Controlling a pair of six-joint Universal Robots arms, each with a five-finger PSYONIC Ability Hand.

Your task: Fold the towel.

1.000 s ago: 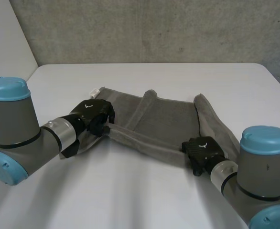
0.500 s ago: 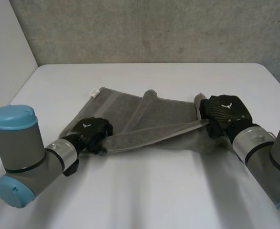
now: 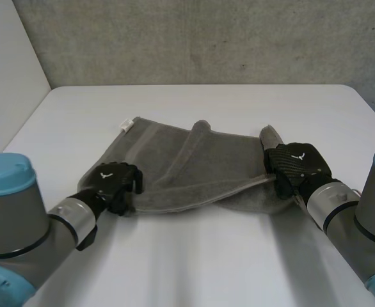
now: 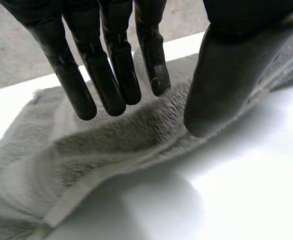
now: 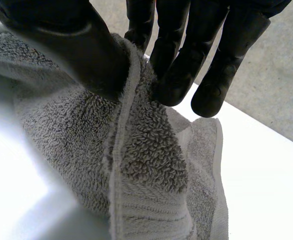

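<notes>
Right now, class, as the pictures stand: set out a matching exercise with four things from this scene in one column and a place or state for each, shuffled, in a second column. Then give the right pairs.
Things
1. left hand
2. right hand
3. white tag
4. table

Places or states
A. white, lying under the towel
B. fingers and thumb pinch the towel's edge at its right end
C. at the towel's near left corner
D. on the towel's far left corner

Pairs: 1-C, 2-B, 3-D, 4-A
</notes>
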